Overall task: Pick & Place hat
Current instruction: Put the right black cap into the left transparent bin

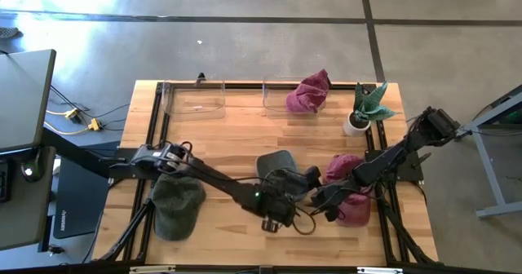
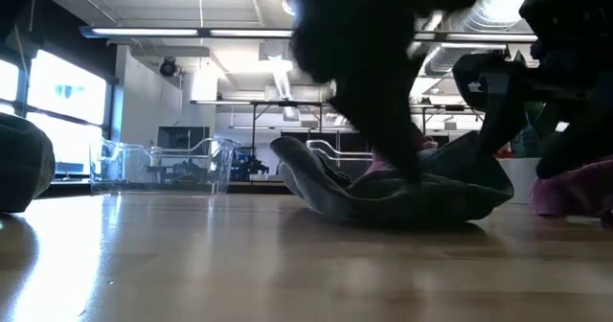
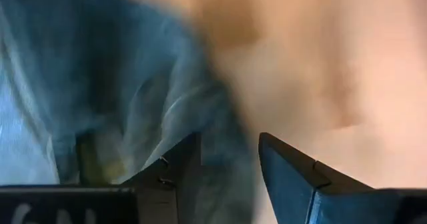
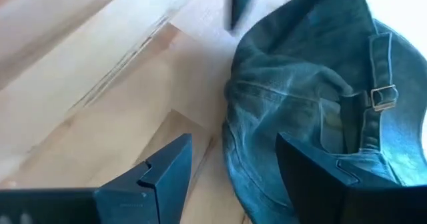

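Note:
A grey-blue hat (image 1: 276,165) lies crumpled on the wooden table near its middle. It also shows in the low view (image 2: 421,195) and the left wrist view (image 3: 120,84). The right wrist view shows the hat (image 4: 300,97) with its buckled back strap (image 4: 379,96). My left gripper (image 1: 292,191) (image 3: 229,164) is open just over the hat's near side. My right gripper (image 1: 316,194) (image 4: 233,164) is part open at the hat's right side, one finger over the cloth and one over bare wood. My left gripper stands open at the hat's edge (image 3: 220,177), slanting down from the table's left; blur hides whether a finger touches the cloth. My right gripper slants down from the table's right with the hat's rim (image 4: 247,177) between its open fingers; whether it touches, I cannot tell.
An olive hat (image 1: 177,205) lies near the left front. One maroon hat lies under the right arm. At the far edge stand two clear bins (image 1: 194,99) (image 1: 277,103), one holding a maroon hat (image 1: 308,93), and a potted plant (image 1: 365,111).

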